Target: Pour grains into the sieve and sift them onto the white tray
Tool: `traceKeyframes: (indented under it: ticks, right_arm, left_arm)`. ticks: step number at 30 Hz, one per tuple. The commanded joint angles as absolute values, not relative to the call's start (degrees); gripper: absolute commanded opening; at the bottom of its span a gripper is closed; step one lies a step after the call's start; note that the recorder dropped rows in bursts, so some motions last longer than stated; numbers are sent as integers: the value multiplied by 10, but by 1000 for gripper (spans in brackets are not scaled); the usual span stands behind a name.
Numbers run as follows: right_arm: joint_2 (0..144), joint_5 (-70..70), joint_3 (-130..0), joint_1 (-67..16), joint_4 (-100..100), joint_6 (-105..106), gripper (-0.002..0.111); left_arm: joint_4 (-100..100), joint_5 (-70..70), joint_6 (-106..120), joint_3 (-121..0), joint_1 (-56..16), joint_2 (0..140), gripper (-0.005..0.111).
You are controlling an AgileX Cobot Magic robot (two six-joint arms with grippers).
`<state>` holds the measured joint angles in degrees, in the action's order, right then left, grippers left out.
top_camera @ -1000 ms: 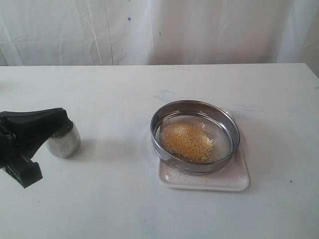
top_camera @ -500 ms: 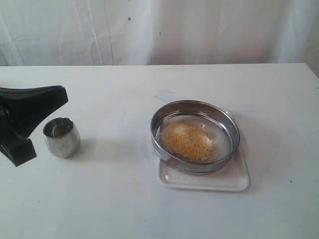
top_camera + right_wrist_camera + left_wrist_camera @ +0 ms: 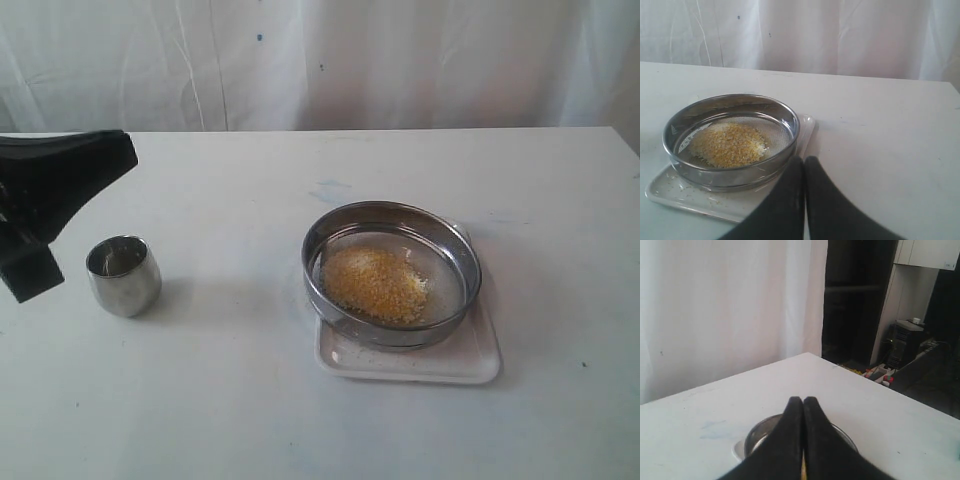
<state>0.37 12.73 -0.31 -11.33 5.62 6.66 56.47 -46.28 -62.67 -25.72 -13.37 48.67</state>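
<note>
The steel-rimmed sieve point(image 3: 392, 272) rests on the white tray point(image 3: 470, 362) at the table's right of centre. A heap of golden grains point(image 3: 375, 283) lies on its mesh. From the right wrist view the sieve point(image 3: 730, 140), grains point(image 3: 727, 145) and tray point(image 3: 685, 197) sit just beyond my right gripper point(image 3: 804, 161), which is shut and empty. My left gripper point(image 3: 125, 152) hangs shut and empty at the far left, above and behind the small steel cup point(image 3: 123, 275). In the left wrist view my left gripper point(image 3: 803, 401) points toward the sieve point(image 3: 760, 430), mostly hidden behind the fingers.
The steel cup stands upright on the table's left side, apart from the tray. A white curtain point(image 3: 320, 60) hangs behind the table's back edge. In the left wrist view, the table's far edge point(image 3: 880, 385) drops off to a cluttered floor.
My left gripper has lifted up and away from the steel cup, which now stands alone on the table. Sieve, grains and tray have not moved.
</note>
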Motion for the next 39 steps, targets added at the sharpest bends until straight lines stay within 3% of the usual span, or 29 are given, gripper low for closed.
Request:
traceKeyframes:
  ticks: [1, 15, 27, 32, 39]
  right_arm:
    - [0, 120, 0, -116, 57, 67, 0]
    - [0, 120, 0, -116, 57, 67, 0]
    - [0, 120, 0, -116, 57, 67, 0]
    - [0, 120, 0, -116, 57, 67, 0]
    - [0, 120, 0, -116, 57, 67, 0]
  left_arm:
    - [573, -440, -599, -286, -132, 481, 0]
    - [609, -432, -578, -295, -132, 475, 0]
    - [585, -203, -587, -295, -132, 312, 0]
    - [679, -134, -693, -295, -132, 244, 0]
    - [622, -151, -716, -295, -132, 234, 0]
